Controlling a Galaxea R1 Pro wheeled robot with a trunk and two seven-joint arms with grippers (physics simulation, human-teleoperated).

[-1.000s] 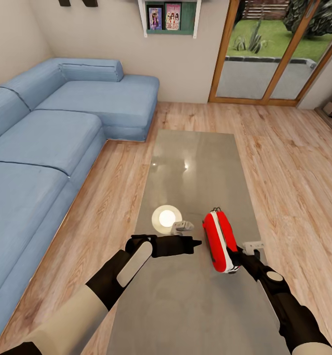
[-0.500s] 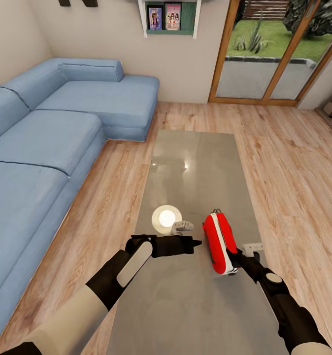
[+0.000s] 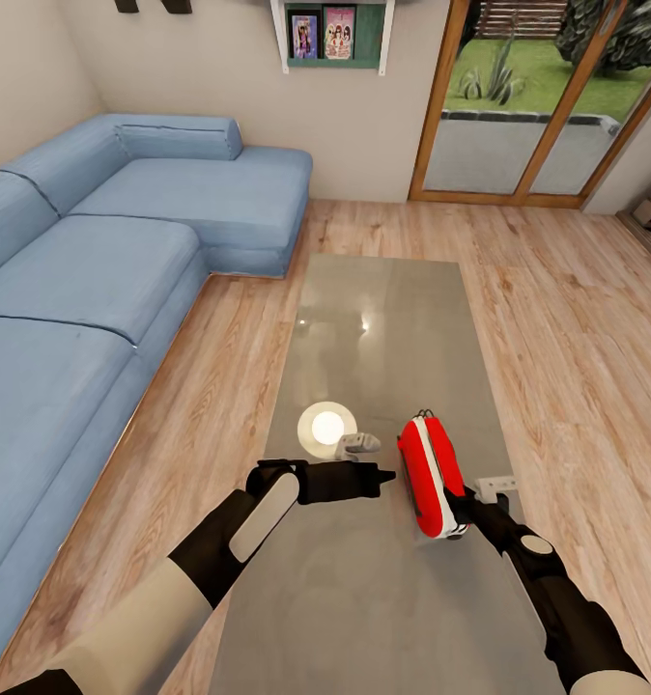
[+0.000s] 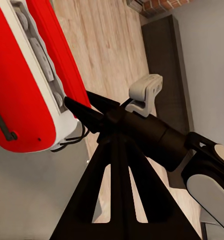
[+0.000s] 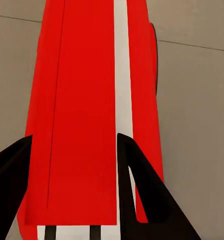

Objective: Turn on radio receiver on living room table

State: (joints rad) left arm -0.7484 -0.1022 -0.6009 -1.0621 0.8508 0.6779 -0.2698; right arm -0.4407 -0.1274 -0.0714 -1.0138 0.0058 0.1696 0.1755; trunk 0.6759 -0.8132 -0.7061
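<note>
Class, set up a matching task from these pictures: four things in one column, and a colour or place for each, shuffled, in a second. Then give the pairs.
Things:
1. radio
2. sofa
3. table
4. left gripper

Descriptions:
A. blue, along the wall
B. glossy grey-brown top
C. bright red with white trim
D. over the table, beside the radio

Pairs: 1-C, 2-A, 3-B, 4-D
</note>
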